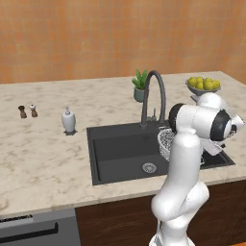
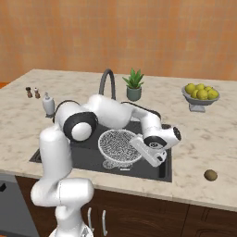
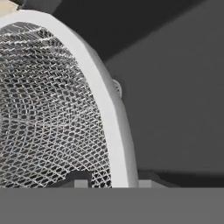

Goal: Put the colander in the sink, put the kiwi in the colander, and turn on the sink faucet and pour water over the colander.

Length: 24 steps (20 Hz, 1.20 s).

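Clearly the colander was being carried by its rim: in the hand view the two fingers were seen straddling the thin white rim, one tip inside the mesh and one outside, pinched tight on it. The rim was probably chosen because the round bowl is too wide to be spanned, while its edge gives a thin lip to clamp.

The colander was held tilted over the right part of the sink, just left of the fingers in the right base view, its foot low toward the basin floor. Whether it already touched the floor could not be told. The dark basin wall was seen past the rim, on the outer side of the fingers, so the hand was judged to be down inside the sink opening. The placing step was judged to be nearly finished, with release still to come.

The kiwi was left on the desk well apart from the fingers, on their far side from the colander, near the front edge; it was untouched, waiting for the second step. The sink faucet stood behind the colander, well beyond the fingers, its spout arched toward the basin, and no water was seen running. The bowl was judged to need to end under that spout for the pour to land in it.
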Available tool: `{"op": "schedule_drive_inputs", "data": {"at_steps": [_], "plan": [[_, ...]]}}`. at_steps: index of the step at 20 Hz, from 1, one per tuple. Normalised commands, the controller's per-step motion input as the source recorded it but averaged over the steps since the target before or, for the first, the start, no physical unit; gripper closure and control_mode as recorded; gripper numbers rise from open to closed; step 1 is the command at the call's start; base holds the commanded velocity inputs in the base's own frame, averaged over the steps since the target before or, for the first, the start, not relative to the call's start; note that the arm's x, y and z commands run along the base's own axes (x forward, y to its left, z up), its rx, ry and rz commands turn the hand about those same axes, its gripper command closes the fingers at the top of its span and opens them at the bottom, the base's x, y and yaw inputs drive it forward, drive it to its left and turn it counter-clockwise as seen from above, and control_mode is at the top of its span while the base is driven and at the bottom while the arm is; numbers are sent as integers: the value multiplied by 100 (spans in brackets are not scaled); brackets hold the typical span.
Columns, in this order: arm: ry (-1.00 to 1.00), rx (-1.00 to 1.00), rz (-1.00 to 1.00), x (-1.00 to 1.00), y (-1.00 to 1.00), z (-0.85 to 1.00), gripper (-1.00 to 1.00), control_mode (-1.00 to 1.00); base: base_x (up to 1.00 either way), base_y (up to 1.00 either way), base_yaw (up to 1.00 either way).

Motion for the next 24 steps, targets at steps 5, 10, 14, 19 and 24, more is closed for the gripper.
{"op": "schedule_drive_inputs", "data": {"at_steps": [5,10,14,19,24], "plan": [[-2,0,13,28,25,-53,100,-100,0,0,0],[0,-5,2,17,30,-38,100,-100,0,0,0],[0,-8,-2,10,54,-19,100,-100,0,0,0],[0,-7,-6,19,68,-9,100,-100,0,0,0],[-3,-1,-4,41,36,-5,100,-100,0,0,0]]}}
